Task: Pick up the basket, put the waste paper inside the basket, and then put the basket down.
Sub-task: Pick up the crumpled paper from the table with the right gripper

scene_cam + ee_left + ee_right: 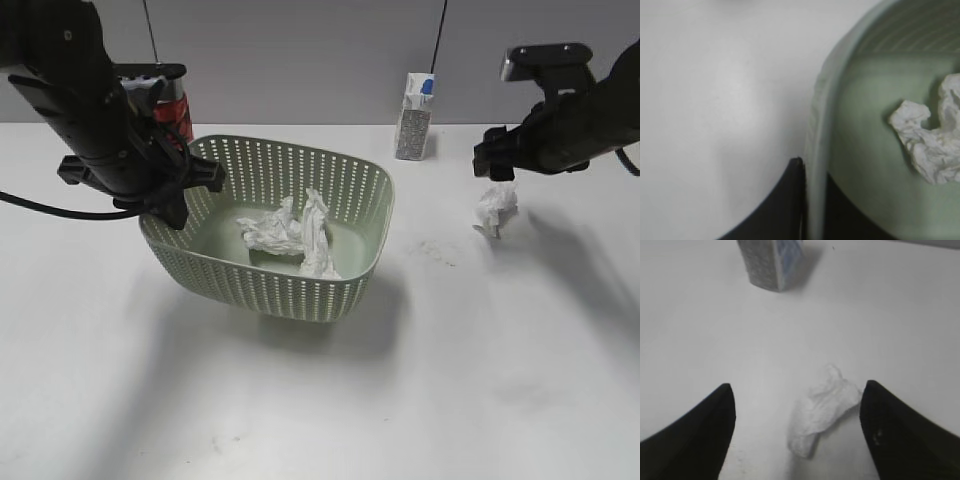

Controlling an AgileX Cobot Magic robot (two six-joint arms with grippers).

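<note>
on table | sage slotted basket [300, 285] tilted, left end effector [180, 195] clamped on rim | right end effector [797, 405] apart over crumpled waste paper [822, 412]

My right tool [797, 405] hangs with its fingers spread either side of a wad of waste paper [496, 208], which lies on bare table [480, 380] with free room all around it. Toward the far edge the carton [415, 116] stands upright, well apart. The near edge is open for any pass. Leftward the basket [330, 290] blocks the way; my left tool [812, 200] clamps its rim, and a red can [172, 108] stands behind at the far left.
</note>
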